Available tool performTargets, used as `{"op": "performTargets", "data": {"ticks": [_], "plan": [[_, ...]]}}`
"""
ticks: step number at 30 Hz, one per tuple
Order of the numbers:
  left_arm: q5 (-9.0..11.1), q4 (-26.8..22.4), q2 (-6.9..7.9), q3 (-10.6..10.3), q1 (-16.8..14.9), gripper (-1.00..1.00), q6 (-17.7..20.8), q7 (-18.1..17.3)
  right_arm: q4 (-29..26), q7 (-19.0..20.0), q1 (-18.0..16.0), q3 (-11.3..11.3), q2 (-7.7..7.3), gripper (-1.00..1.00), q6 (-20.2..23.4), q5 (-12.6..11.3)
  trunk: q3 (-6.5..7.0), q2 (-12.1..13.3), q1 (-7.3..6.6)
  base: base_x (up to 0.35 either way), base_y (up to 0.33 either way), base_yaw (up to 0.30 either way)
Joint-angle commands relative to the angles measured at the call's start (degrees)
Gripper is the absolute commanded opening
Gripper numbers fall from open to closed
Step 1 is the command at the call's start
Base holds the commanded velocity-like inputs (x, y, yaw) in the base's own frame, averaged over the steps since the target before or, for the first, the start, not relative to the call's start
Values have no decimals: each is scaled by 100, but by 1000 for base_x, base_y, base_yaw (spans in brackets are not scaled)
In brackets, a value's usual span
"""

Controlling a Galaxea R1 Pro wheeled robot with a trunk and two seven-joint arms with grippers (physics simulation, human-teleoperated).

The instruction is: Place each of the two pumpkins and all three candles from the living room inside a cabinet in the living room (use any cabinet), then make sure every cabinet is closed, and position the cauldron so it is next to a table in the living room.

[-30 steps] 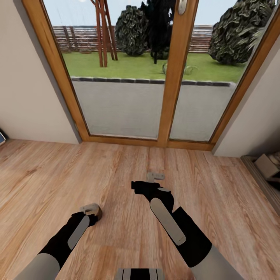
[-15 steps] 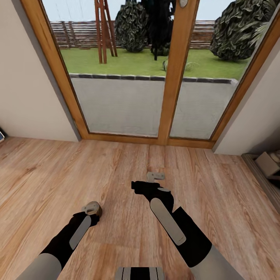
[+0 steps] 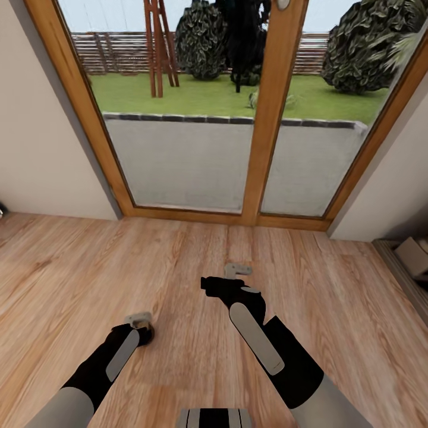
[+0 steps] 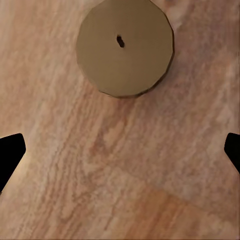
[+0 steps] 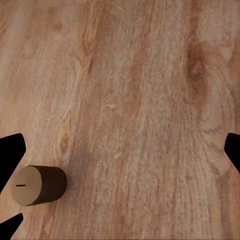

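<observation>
Hanging low over the plank floor [image 3: 196, 279], the left pincer [image 3: 139, 321] is pointing almost straight down at a brown candle [image 4: 125, 46], and that is the relation the coming grasp is turning on. In the left wrist view the candle is standing upright — its round top and dark wick slot are facing the camera — so its long axis is running vertically, in line with the pincer's approach. It is lying off centre, ahead of the gap between the two dark fingertips [image 4: 10, 155] and not between them; I judge the pincer is needing a short shift over it before descending. The fingertips are showing at opposite edges of that view, so the left pincer is spread wide and gripping nothing.

The right pincer [image 3: 238, 269] is reaching farther out over the floor, toward the glass doors [image 3: 196, 160]. Its wrist view is catching the same candle [image 5: 39, 185] from the side, well off from its own fingertips [image 5: 11, 150], which are likewise spread apart and empty. The left arm is clearly the nearer one.

In the head view the candle is mostly hidden under the left pincer — only a dark sliver is peeking out beside it. A pale box [image 3: 414, 257] at the far right edge is cut off and too partial to identify.
</observation>
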Motion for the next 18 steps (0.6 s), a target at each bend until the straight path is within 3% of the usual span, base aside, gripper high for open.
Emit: {"op": "performTargets", "data": {"ticks": [1, 9, 18], "plan": [[59, -8, 9, -31, -3, 100, 6, 58, -6, -55, -5, 6, 0, 100, 10, -47, -5, -2, 2, 159, 0, 0], [50, -11, 9, -24, -3, 100, 6, 58, -10, -55, -5, 6, 0, 100, 10, -47, -5, -2, 2, 168, 0, 0], [49, -13, 17, -14, -3, 100, 6, 58, -7, -55, -5, 6, 0, 100, 10, -47, -5, -2, 2, 54, 53, 0]]}}
